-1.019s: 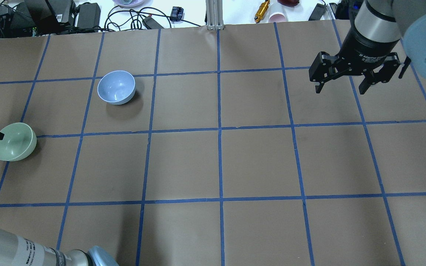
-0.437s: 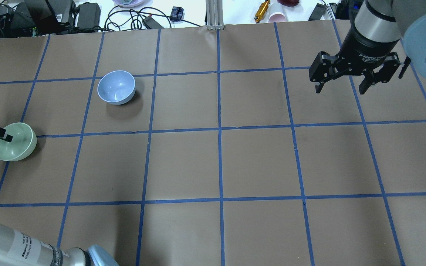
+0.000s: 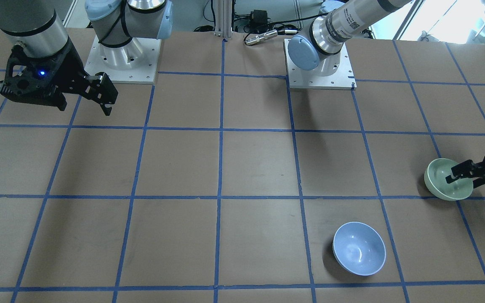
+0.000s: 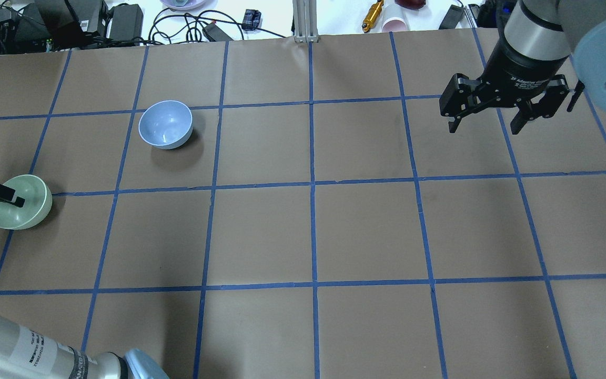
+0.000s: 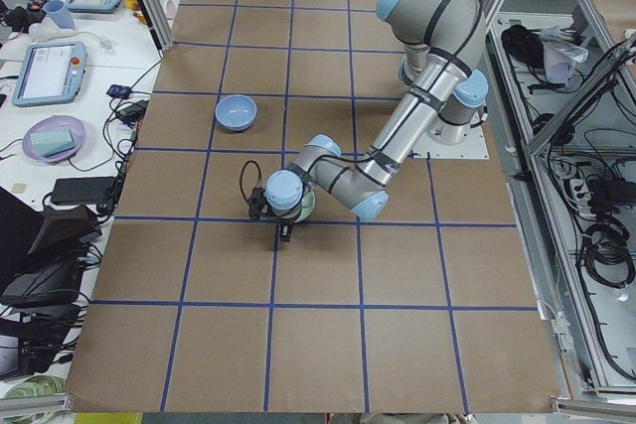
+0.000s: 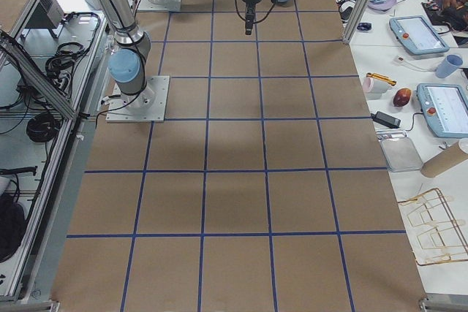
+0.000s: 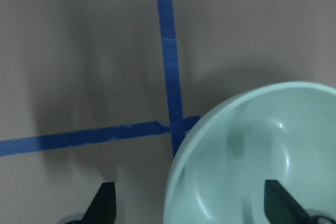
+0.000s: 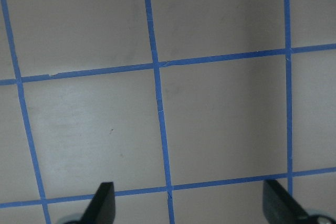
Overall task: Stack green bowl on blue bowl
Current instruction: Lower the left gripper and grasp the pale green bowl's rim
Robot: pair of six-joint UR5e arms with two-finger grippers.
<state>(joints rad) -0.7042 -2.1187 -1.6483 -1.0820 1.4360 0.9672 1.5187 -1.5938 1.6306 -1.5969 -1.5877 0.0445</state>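
My left gripper [image 7: 190, 205], jaws wide, straddles the rim of the small pale mint-green glossy bowl [image 3: 436, 176]. Pale periwinkle-blue glossy bowl [image 3: 359, 248] sits apart. Right gripper [image 4: 484, 128] hangs wide, far off.

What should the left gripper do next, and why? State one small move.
Probably close the left gripper on the rim of the green bowl. Its jaws stand open astride that rim, one finger inside the bowl and one outside, and the bowl sits apart from the blue bowl, so a grip must come before any lift.
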